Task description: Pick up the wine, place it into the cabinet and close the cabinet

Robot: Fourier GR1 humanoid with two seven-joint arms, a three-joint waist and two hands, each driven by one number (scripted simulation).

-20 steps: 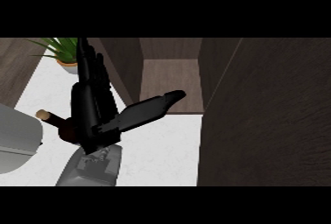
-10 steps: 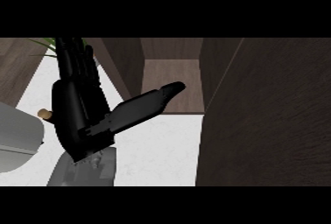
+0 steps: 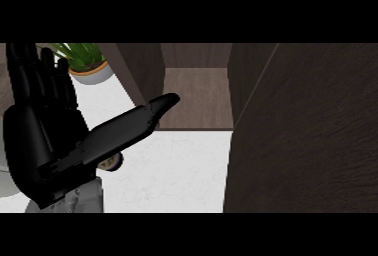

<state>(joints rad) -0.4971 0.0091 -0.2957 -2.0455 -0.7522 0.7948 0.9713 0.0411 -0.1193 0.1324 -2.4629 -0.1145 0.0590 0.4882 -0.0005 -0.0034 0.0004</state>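
My left robot hand (image 3: 44, 145) was spread flat, fingers straight up, thumb toward the open cabinet (image 3: 193, 100). Only the wine (image 3: 112, 163) bottle's bottom end peeked out beneath it on the white worktop (image 3: 173, 170).

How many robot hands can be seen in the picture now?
1. One black hand fills the left side of the view, fingers straight up and thumb pointing toward the open cabinet. The other hand does not show; it may be outside the view.
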